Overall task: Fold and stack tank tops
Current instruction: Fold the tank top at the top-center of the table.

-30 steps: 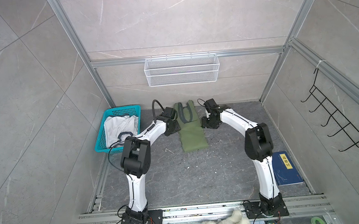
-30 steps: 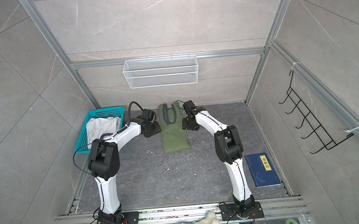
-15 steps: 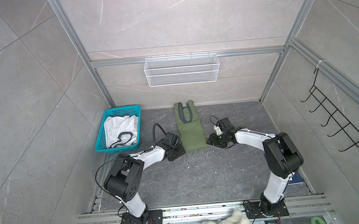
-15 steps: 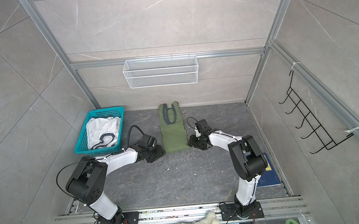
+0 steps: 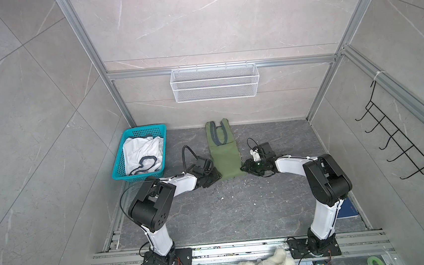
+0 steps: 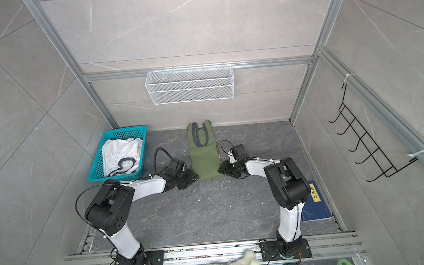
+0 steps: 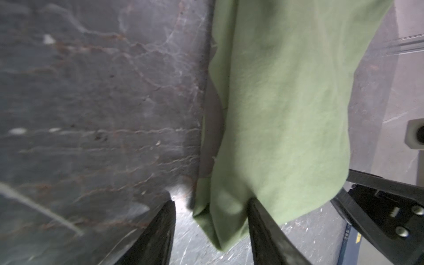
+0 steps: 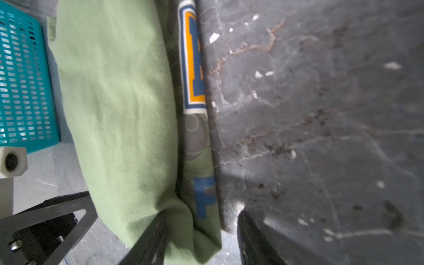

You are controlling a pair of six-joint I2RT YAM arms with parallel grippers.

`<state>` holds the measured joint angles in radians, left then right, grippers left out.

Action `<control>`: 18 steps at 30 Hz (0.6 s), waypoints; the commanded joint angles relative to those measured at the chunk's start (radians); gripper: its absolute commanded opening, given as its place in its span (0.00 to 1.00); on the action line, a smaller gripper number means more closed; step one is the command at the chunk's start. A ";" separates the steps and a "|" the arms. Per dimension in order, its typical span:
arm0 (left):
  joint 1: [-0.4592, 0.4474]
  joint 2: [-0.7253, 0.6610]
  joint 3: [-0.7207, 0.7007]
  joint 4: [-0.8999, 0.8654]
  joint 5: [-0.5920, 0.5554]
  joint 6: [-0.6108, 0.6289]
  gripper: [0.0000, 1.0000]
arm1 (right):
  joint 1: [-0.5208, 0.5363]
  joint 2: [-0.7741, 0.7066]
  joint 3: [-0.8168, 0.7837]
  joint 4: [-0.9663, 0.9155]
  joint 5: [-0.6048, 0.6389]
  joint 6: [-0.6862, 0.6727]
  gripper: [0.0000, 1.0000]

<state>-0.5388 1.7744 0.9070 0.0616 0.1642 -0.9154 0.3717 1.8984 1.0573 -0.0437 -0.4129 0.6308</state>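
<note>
White tank top (image 5: 142, 154) lies crumpled in the basket (image 5: 137, 177) at the left, we see. Our left end effector (image 5: 215, 177) sits low over the worktop (image 5: 237, 208), fingers apart around the near left corner of the green tank top (image 5: 224, 158), which lies folded in a long strip, straps toward the back wall. Our right end effector (image 5: 244, 167) straddles its near right corner, fingers likewise apart, not clamped.

You've a teal basket (image 5: 139, 177) on the table's far left, a wire shelf (image 5: 215, 86) on the back wall, and a blue book (image 6: 315, 205) at the right.
</note>
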 commanded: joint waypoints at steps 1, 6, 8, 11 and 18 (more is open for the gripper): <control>0.001 0.037 0.000 0.038 0.010 -0.020 0.47 | -0.002 0.036 -0.036 0.024 -0.020 0.023 0.48; 0.000 0.057 0.000 0.051 0.018 -0.022 0.40 | 0.001 0.057 -0.074 0.073 -0.065 0.065 0.44; 0.001 0.062 0.003 0.052 0.023 -0.024 0.36 | 0.003 0.065 -0.092 0.102 -0.083 0.080 0.42; 0.000 0.060 0.004 0.049 0.023 -0.024 0.31 | 0.004 0.073 -0.110 0.118 -0.085 0.093 0.37; 0.000 0.039 -0.010 0.043 0.023 -0.028 0.17 | 0.004 0.036 -0.146 0.137 -0.071 0.122 0.13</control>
<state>-0.5388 1.8168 0.9066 0.1276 0.1871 -0.9394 0.3706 1.9259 0.9550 0.1596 -0.5053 0.7357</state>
